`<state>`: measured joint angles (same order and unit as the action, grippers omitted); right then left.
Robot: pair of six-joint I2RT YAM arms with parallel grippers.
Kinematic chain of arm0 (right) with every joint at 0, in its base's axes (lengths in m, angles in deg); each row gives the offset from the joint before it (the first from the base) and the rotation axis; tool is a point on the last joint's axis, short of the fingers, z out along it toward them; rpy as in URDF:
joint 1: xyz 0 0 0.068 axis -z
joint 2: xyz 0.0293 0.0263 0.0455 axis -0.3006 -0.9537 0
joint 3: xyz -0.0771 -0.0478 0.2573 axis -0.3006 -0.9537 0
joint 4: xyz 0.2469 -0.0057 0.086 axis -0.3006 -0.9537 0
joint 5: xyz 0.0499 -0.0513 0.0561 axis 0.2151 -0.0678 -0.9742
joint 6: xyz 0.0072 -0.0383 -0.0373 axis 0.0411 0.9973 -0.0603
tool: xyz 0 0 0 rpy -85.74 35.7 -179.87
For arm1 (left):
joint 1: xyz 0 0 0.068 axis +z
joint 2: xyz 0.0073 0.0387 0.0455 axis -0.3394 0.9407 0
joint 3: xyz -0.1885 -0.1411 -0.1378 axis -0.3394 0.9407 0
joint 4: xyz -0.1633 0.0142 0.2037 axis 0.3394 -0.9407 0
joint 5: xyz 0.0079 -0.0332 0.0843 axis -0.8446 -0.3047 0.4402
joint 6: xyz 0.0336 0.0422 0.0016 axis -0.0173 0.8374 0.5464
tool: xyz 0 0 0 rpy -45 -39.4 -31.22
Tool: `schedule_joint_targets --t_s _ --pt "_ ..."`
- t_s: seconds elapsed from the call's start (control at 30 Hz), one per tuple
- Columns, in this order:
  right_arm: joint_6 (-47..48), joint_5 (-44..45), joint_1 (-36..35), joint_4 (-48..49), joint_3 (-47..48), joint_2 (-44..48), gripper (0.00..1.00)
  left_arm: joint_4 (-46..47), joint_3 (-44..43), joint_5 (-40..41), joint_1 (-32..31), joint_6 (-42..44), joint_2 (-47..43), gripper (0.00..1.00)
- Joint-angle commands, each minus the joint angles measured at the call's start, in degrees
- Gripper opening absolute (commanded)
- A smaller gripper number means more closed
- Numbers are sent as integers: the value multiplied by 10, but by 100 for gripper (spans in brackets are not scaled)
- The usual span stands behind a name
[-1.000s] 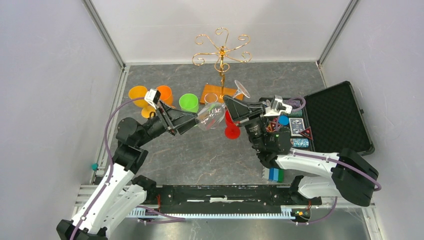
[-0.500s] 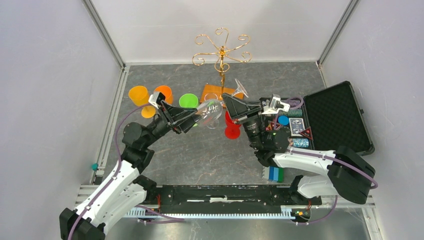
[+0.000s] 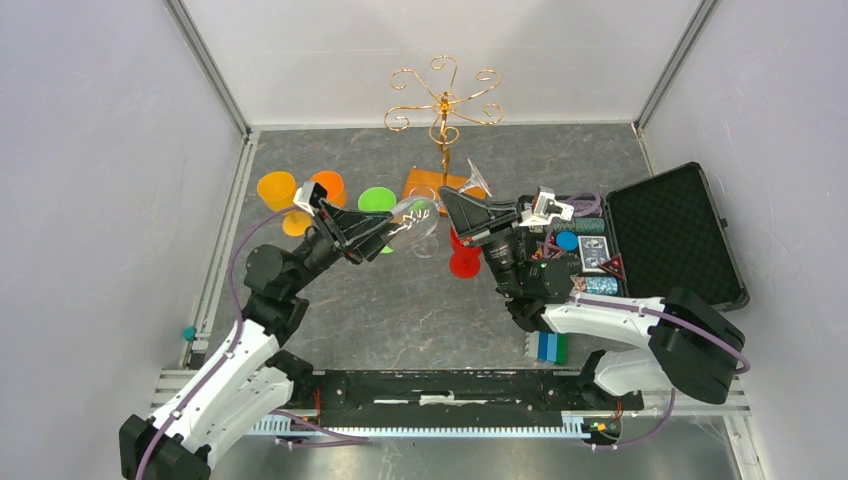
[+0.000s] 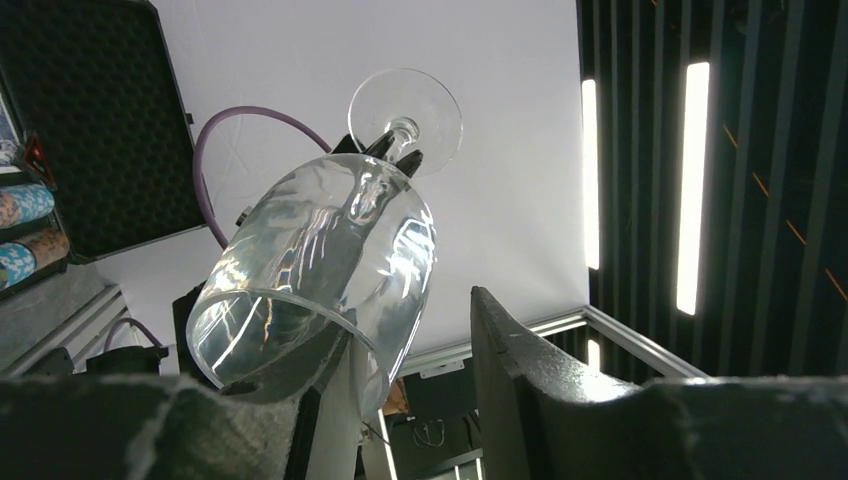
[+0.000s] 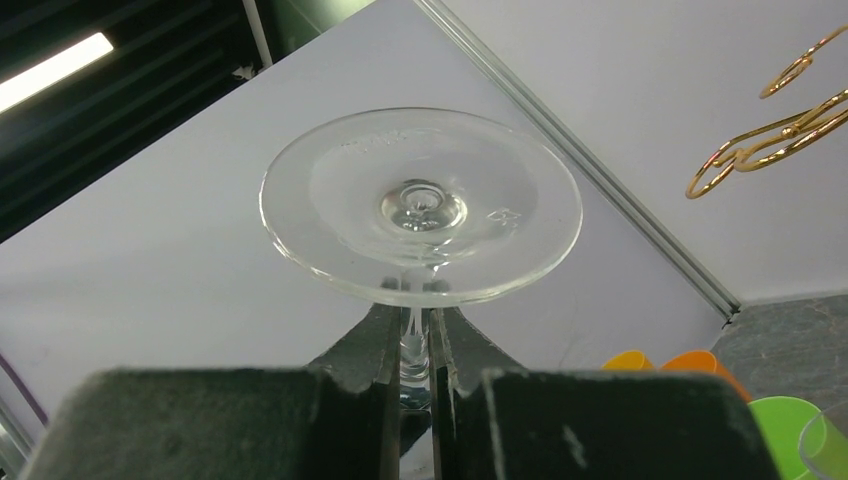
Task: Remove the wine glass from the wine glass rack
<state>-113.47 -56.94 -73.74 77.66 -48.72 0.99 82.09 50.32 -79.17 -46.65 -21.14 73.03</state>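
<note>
My jaws differ: the right pair is clamped on the stem, the left pair stands spread with only the bowl's wall between its fingers.

From above, the wine glass [image 3: 418,218] is off the wine glass rack [image 3: 443,130]. It hangs tilted in the air on my side of the rack's base, foot towards the rack and bowl away from it. My right gripper [image 3: 449,203] has the stem and my left gripper [image 3: 390,231] brackets the bowl's wall. A red cup [image 3: 463,262] stands on my side of the rack, just beside the glass.

In my left wrist view only the wine glass's wall is in the span of the left gripper [image 4: 300,375]. I see a gap between the bowl and one finger [image 4: 505,345], so I judge there is no grip yet.

In my right wrist view the right gripper [image 5: 418,340] pinches the thin stem just under the foot of the wine glass [image 5: 420,205]. A gold scroll of the rack [image 5: 790,130] shows off to the side.

The risks, as I judge them:
- If my left jaws close off-centre while the right holds rigid, the stem could snap.
- If the right lets go before the left has purchase on slick, curved glass, the glass could slip and fall.
- If I swing it carelessly, the foot could strike the rack.
</note>
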Motion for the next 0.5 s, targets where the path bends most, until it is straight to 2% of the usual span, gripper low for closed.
schedule_joint_targets --t_s 0.0,0.03,0.1,0.23,0.3,0.4,0.43,0.47 --pt "46 -29 -6 208 -12 -4 0 23 -49 -11 -7 30 -20 40" --pt "50 -26 -6 208 -13 0 0 14 -55 -13 -7 39 -22 50" --pt "61 -22 -6 208 -19 7 0 -9 -63 -16 -7 56 -26 60" --pt "78 -4 -6 213 -29 17 0 -32 -71 -15 -7 71 -36 62" --pt "81 5 -6 222 -33 16 0 -33 -73 -16 -7 75 -37 54" --pt "79 15 -7 229 -37 14 0 -35 -72 -16 -7 77 -36 18" --pt "76 20 -6 230 -39 14 0 -36 -73 -17 -7 79 -34 11" --pt "74 25 -6 232 -40 15 0 -36 -74 -18 -7 81 -34 8"
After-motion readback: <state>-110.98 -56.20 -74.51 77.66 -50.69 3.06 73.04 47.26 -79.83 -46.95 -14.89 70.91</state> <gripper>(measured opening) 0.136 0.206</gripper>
